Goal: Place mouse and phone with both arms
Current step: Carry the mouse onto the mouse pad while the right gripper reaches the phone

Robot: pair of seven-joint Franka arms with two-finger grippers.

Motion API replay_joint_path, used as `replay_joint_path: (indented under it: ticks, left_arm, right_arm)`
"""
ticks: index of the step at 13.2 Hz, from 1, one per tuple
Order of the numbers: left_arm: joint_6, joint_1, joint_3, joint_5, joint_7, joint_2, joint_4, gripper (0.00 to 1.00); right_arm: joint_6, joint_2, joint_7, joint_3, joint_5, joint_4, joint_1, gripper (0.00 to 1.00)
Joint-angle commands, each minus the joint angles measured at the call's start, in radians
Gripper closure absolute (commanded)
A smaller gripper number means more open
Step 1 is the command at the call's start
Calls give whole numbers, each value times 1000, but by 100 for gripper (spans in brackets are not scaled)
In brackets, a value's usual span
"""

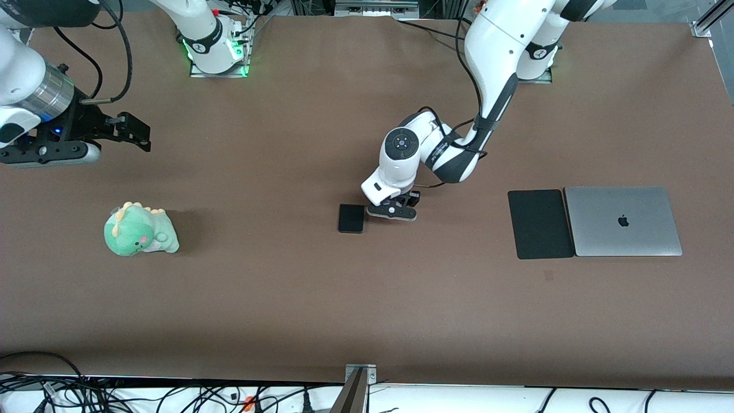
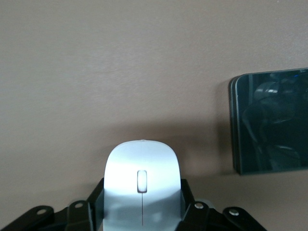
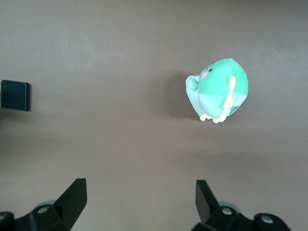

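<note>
The white mouse [image 2: 142,180] sits between the fingers of my left gripper [image 2: 143,208], which is shut on its sides. In the front view this gripper [image 1: 393,210] is low at the table's middle and hides most of the mouse. The black phone [image 1: 351,218] lies flat on the table right beside it, toward the right arm's end; it also shows in the left wrist view [image 2: 272,120] and in the right wrist view [image 3: 15,95]. My right gripper [image 1: 136,133] is open and empty, up over bare table at the right arm's end [image 3: 141,197].
A green plush dinosaur [image 1: 140,230] lies near the right arm's end, below the right gripper in the front view. A black mouse pad [image 1: 540,223] and a closed silver laptop [image 1: 623,221] lie side by side toward the left arm's end.
</note>
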Motion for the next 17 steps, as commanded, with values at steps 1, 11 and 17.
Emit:
replay_joint_path:
  ticks: [1,11,17]
  left_arm:
    - [-149,34,6,26,-11,-121,-20,92]
    - [-523,528,6,30,336,-187,56,79]
    - [-325,677,0,29,509,-123,-74,77]
  right_arm:
    - [5,26,-5,-2,9,19,-1,0]
    - [86,168,4,1,18,17,138,0]
    - [444,400,407,1,106,19,345,0]
